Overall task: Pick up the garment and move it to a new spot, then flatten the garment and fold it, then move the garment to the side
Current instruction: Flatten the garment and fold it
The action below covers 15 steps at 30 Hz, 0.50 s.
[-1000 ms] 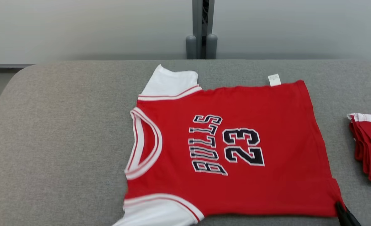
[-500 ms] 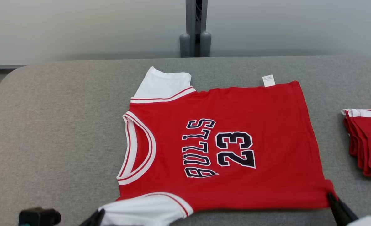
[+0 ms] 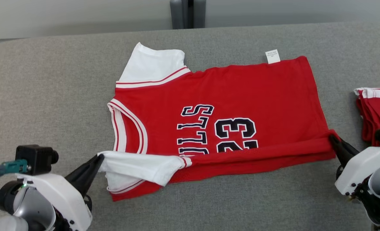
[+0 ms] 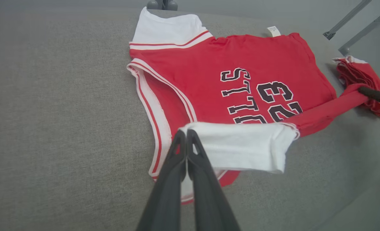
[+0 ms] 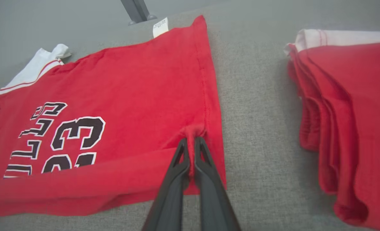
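A red jersey (image 3: pixel 247 89) with black "BULLS 23" lettering lies on the grey fabric-covered table (image 3: pixel 48 96), its near edge raised and doubled over the front. The left gripper (image 3: pixel 99 158) is clamped on the near white sleeve (image 3: pixel 138 166), and the right gripper (image 3: pixel 332 139) on the red hem corner (image 3: pixel 323 146). A stack of folded red garments (image 3: pixel 374 115) lies beside it.

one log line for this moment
phase: fold | left gripper: shut on jersey sleeve | right gripper: shut on hem corner | near edge raised | folded stack: right side
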{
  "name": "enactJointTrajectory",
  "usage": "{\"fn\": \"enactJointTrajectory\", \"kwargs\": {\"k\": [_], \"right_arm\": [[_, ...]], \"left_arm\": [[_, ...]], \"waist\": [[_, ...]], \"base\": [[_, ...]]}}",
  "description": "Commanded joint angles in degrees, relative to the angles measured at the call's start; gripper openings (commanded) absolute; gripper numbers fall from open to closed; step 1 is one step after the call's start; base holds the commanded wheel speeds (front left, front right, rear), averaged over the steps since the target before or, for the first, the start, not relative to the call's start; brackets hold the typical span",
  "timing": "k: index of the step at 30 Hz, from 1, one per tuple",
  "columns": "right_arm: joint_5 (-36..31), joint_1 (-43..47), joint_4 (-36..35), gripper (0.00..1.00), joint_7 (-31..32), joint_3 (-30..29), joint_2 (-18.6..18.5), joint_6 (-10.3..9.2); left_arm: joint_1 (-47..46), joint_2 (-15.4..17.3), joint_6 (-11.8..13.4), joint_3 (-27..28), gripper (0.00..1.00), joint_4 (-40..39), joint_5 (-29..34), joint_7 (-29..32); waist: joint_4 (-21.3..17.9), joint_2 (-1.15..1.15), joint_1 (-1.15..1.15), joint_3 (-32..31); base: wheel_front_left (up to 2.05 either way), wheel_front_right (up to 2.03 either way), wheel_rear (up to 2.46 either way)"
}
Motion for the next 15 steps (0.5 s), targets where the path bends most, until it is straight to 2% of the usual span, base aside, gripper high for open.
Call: {"fn": "enactJointTrajectory", "kwargs": {"k": [1, 4, 11, 12, 13, 14, 15], "right_arm": [[-0.81, -1.93, 1.79, 0.00, 0.37, 0.55, -0.77, 0.01], [-0.36, -3.76, 3.84, 0.00, -0.05, 1.13, -0.36, 0.01], [1.31, -8.39, 9.21, 0.00, -3.16, 3.60, -0.37, 0.01], [2.04, -9.02, 9.43, 0.17, -4.43, 3.75, -0.32, 0.01], [3.26, -9.56, 9.75, 0.48, -5.53, 3.78, 0.03, 0.01], [4.28, -9.69, 9.99, 1.00, -6.44, 4.06, 0.26, 0.01], [5.11, -9.79, 9.93, 1.00, -7.85, 4.03, 0.30, 0.01]], "left_arm": [[-3.02, -1.49, -1.51, -0.38, 0.00, 2.34, -0.80, 0.74], [-5.40, -2.08, -2.68, -0.74, 0.00, 5.37, -0.72, 1.37], [-11.30, -5.95, -6.77, -1.25, 0.00, 13.89, -1.76, 0.79], [-11.95, -6.52, -7.25, -0.95, 0.36, 14.85, -1.93, 0.21], [-12.43, -7.00, -7.53, -0.68, 0.88, 15.80, -2.12, -0.30], [-12.73, -7.46, -7.89, -0.69, 1.00, 16.69, -2.26, -0.69], [-12.92, -8.30, -8.09, -0.10, 1.00, 17.37, -2.60, -1.84]], "waist": [[-0.10, 0.00, 0.00, 2.20], [-0.37, 0.00, 0.00, 3.28], [-1.12, 0.00, 0.00, 5.19], [-1.16, 0.00, 0.00, 5.24], [-1.22, 0.00, 0.00, 5.26], [-1.26, 0.00, 0.00, 5.22], [-1.27, 0.00, 0.00, 5.15]], "base": [[0.00, 0.00, 0.00], [0.00, 0.00, 0.00], [0.00, 0.00, 0.00], [0.00, 0.00, 0.00], [0.00, 0.00, 0.00], [0.00, 0.00, 0.00], [0.00, 0.00, 0.00]]}}
